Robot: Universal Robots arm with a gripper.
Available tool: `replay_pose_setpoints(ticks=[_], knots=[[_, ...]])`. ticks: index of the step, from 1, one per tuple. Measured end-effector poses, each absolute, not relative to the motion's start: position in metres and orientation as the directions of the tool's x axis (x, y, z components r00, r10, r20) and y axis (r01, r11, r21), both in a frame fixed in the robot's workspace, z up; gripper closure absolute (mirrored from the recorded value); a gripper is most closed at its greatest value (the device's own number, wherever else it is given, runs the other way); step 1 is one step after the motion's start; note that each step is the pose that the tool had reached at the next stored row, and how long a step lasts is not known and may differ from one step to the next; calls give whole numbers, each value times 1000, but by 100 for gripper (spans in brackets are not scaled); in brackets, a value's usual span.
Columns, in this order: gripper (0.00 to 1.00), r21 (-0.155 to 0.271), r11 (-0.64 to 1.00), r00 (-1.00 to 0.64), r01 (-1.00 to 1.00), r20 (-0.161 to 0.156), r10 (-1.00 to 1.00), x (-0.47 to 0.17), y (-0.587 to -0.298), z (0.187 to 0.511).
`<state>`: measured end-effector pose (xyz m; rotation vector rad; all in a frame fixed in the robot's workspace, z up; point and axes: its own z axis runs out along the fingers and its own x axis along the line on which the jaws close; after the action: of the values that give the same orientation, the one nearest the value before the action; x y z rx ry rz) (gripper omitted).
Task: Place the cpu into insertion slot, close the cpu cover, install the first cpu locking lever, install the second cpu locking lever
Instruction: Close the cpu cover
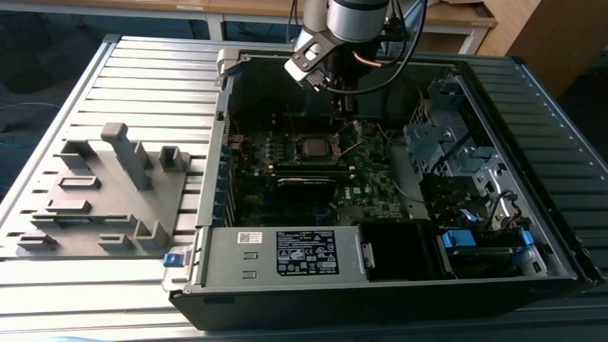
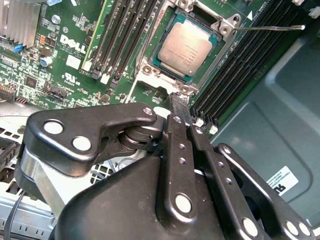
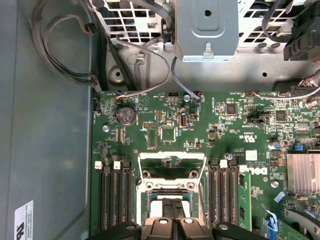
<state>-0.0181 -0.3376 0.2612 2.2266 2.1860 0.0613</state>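
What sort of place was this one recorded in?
Probably a robotics lab workbench: an opened computer case lies on a ribbed metal table, with a grey fixture plate beside it and wooden desks behind. The arm's claw hangs over the motherboard.

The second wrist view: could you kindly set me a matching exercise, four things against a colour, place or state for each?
Things:
1. cpu
2. claw
3. memory slots
4. locking lever

Descriptions:
A. long, black, flanking the insertion slot
B. silvery-grey top, seated in the insertion slot
C. black, shut, tips near the insertion slot's edge
D. thin bright rod lying across black slots

Pairs: 1-B; 2-C; 3-A; 4-D
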Motion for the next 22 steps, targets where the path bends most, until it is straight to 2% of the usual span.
replay_pose_setpoints(ticks=[22], knots=[[89, 42, -19, 18, 999, 14, 1000, -4, -337, 262]])
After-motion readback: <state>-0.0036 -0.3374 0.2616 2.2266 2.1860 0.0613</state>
